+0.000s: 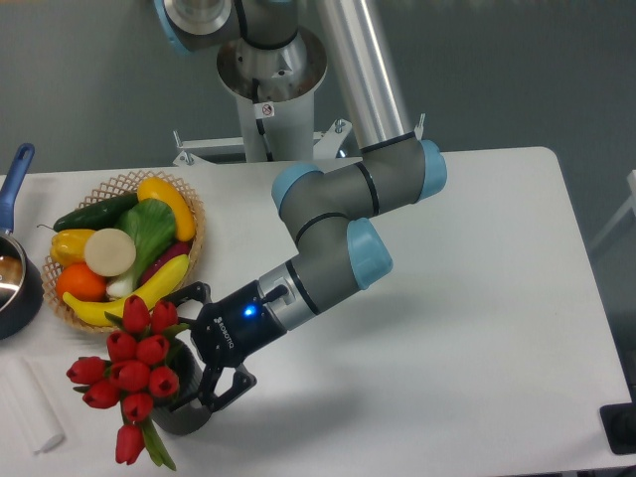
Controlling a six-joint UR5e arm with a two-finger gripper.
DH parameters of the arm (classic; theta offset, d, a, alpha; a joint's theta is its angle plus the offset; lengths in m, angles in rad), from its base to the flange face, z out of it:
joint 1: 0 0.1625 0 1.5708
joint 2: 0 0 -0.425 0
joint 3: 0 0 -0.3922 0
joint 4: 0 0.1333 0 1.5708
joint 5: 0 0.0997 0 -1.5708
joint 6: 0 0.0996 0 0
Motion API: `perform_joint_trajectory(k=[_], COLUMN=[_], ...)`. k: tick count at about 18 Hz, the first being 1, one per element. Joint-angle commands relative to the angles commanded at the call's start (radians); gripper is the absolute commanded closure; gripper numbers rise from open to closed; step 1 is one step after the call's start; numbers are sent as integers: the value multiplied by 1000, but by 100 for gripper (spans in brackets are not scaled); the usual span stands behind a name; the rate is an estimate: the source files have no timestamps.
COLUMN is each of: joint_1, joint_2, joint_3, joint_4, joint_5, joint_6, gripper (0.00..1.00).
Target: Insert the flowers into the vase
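Note:
The flowers (133, 374), a bunch of red tulip buds with green leaves, lean out to the left over the vase (187, 418), and their stems run down into its mouth. The vase is a short dark grey cylinder near the table's front left edge, mostly hidden by the bunch and the gripper. My gripper (202, 347) sits just right of the bunch above the vase. Its two black fingers are spread apart, one up by the basket and one low beside the vase, and they stand off the stems.
A wicker basket (119, 185) of fruit and vegetables stands just behind the flowers. A dark pot with a blue handle (15, 171) sits at the left edge. A white block (30, 407) lies at the front left. The robot base (268, 89) rises at the back.

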Motion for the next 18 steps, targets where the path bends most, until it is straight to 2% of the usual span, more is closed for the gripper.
perform_joint_trajectory(k=[10,12,16,18], joint_1=[3,14,20,21], joint_2=[97,139,222,264], joint_3=[-9,-32,-52,-67], joint_4=[2,-2,-2,-2], joint_5=[261,365,656,750], joint_6=[49,51,49,48], gripper=[0,0,0,0])
